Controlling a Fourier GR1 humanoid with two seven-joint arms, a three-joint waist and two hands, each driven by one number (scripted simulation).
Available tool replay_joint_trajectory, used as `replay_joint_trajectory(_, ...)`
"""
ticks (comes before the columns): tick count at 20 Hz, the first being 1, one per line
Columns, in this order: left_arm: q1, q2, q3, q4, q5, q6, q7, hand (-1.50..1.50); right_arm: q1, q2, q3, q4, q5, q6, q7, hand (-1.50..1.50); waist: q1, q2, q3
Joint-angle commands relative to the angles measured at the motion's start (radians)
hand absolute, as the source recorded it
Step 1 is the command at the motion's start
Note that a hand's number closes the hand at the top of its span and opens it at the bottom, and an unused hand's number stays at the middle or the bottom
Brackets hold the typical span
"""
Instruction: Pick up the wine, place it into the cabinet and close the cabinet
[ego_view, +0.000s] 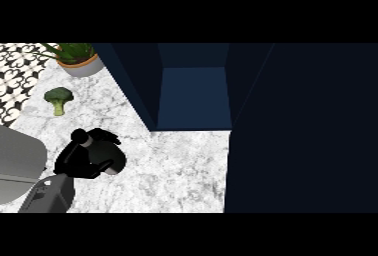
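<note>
Grey forearm (48, 195) came up from the lower left of the frame, ending in the left hand (85, 160), black, with its fingers curled round the dark wine bottle (90, 141). That bottle lay tilted in the hand, its pale-ringed neck pointing toward the upper left, held over the marble tabletop (177, 170) at left of centre and well apart from the cabinet.

By size, the cabinet (193, 95) came first: a dark blue body filling the upper middle of the frame, its inside open to view, with its wide dark door (303, 130) swung out and covering the whole right side. The white, grey-veined tabletop spread below and to the left. A potted plant (77, 60) stood in the upper left, beside a strip of black-and-white patterned tile (18, 75). A broccoli floret (59, 99) lay just below the pot, between it and the hand.
</note>
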Motion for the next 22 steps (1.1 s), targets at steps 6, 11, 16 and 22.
replay_joint_trajectory(6, 0.104, -0.046, -0.058, -0.079, -0.092, 0.103, -0.230, 1.50, 0.043, 0.006, -0.032, -0.107, -0.087, -0.001, 0.025, -1.50, 0.007, -0.001, 0.001)
replay_joint_trajectory(11, 0.224, -0.073, 0.032, -0.218, -0.056, 0.388, -0.188, 1.50, 0.007, 0.023, 0.014, -0.100, -0.011, -0.043, 0.056, -1.50, 0.026, -0.009, 0.002)
replay_joint_trajectory(16, 0.329, -0.137, 0.023, -0.411, -0.044, 0.459, -0.225, 1.50, 0.099, 0.018, -0.011, -0.156, -0.081, -0.003, 0.031, -1.50, 0.016, -0.006, 0.002)
replay_joint_trajectory(22, 0.374, -0.141, 0.019, -0.554, -0.073, 0.534, -0.256, 1.50, 0.120, 0.022, 0.028, -0.176, -0.044, 0.013, 0.029, -1.50, 0.011, -0.004, 0.002)
